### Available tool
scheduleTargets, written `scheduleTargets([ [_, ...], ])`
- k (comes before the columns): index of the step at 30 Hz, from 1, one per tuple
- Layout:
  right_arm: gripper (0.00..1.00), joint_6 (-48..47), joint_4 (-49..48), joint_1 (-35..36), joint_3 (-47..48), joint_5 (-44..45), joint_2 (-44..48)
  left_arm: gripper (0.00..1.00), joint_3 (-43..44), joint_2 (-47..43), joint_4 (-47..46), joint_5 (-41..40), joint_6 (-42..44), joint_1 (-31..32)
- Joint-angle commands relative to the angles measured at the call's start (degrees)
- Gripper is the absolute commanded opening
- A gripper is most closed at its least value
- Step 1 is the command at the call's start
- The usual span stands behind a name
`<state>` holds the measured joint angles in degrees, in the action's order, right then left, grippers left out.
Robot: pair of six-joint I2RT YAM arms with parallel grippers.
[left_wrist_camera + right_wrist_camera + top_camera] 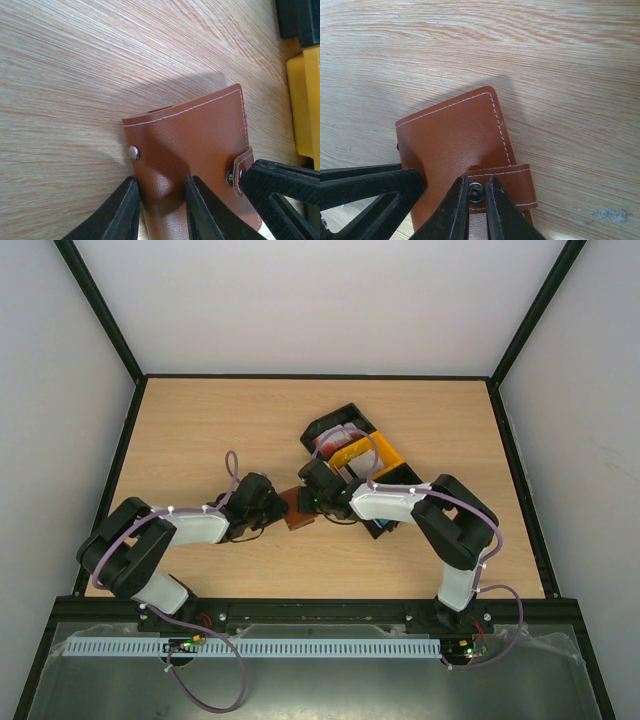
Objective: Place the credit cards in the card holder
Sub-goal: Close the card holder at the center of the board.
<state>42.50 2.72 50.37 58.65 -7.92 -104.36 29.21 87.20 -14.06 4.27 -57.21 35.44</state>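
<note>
**Item.** A small brown leather folding card holder (297, 510) with white stitching lies closed on the light wooden table (200, 430). It sits just beside the black-and-yellow plastic bin tray (372, 452), at about 7 o'clock from it. Both arms converge on it.

**Claws.** The left gripper (161, 184) is clenched on the card holder, with the near end of the leather body pinched between its two black fingers. In the left wrist view the body runs away from the fingertips toward 12 to 1 o'clock. The right gripper (476, 189) is closed to a narrow gap on the short leather strap tab (517, 185). Its fingertips flank the metal snap stud (476, 192), and the snap looks fastened.

**Deciding relation.** In the right wrist view the holder's long axis runs from 11 to 5 o'clock. The strap crosses that axis. Its free end is at the right fingertips, and its root wraps the edge at 3 o'clock. In my judgement, unfastening calls for a lift and peel toward 3 o'clock while the left arm braces the body. Neither arm is nearer. From above, the left holds the 9 o'clock side and the right the 2 o'clock side.

**Credit cards.** Something red and white in the tray's far compartment (335, 438) is probably the credit cards, but it is too small to confirm. Loading is not yet begun.
</note>
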Motion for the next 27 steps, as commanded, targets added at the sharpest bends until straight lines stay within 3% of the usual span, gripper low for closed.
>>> scheduleTargets([
  [1, 0.11, -0.9, 1.0, 0.2, 1.8, 0.4, -1.1, 0.29, -3.6, 2.6, 12.5, 0.4, 0.3, -0.2],
  [12, 0.08, -1.2, 3.9, 0.1, 2.4, -1.9, -3.1, 0.29, -3.5, 2.7, 12.5, 0.4, 0.3, -0.2],
  [27, 0.03, -0.8, 3.5, 0.3, -3.7, -2.5, -2.4, 0.29, -3.2, 3.3, 12.4, 0.4, 0.4, -0.3],
])
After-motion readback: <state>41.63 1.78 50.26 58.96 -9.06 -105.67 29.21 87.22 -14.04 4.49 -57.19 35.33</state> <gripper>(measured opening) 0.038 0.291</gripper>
